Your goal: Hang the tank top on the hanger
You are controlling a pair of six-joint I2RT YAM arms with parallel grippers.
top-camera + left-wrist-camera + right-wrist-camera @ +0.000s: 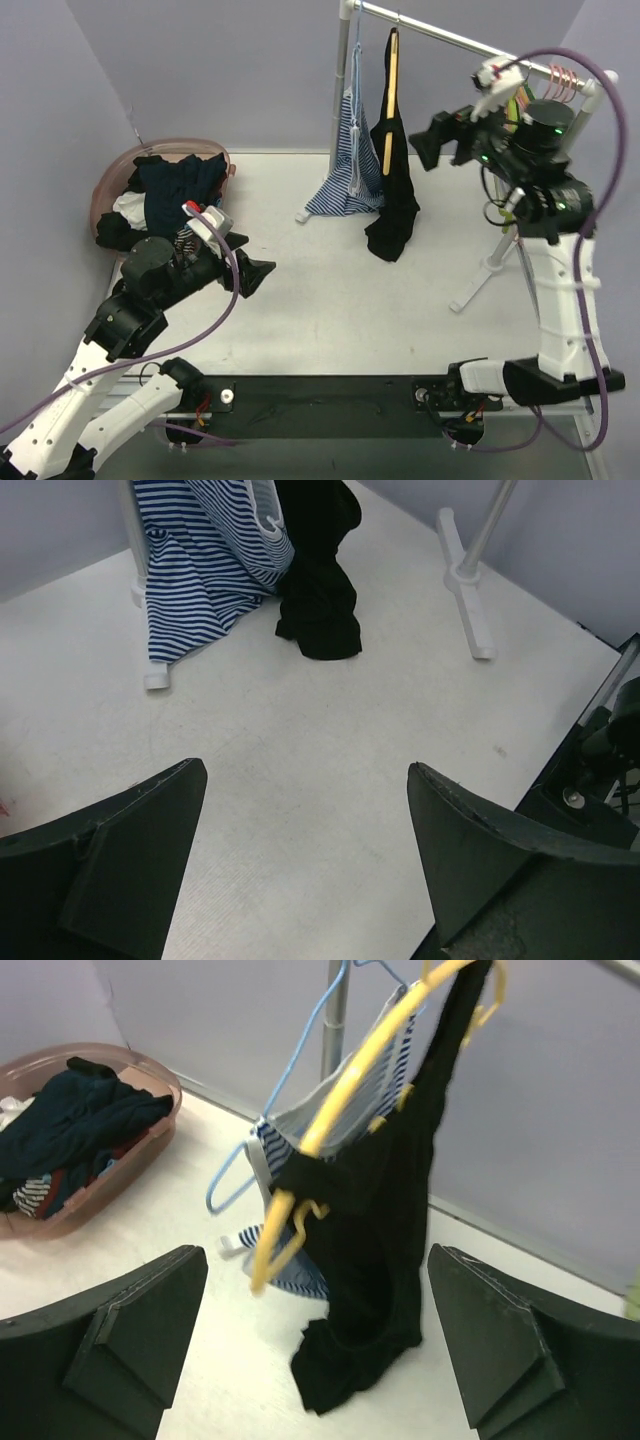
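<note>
Left claw (305, 770) and right claw (317, 1252) gape wide, empty; tank top (385, 1210) hangs vertically, hem downward, on hanger (345, 1085).

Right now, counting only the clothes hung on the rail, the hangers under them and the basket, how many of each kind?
Hanging garments: 2 (tank top, striped garment)
Hangers in use: 2 (yellow hanger, blue hanger)
Basket: 1
Total: 5

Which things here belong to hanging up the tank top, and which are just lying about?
Job in hand: plain black soft fabric tank top; yellow plastic hanger carrying it; metal clothes rail it hangs from.
Lying about: blue-and-white striped garment; pinkish plastic tub of mixed dark clothes.
</note>
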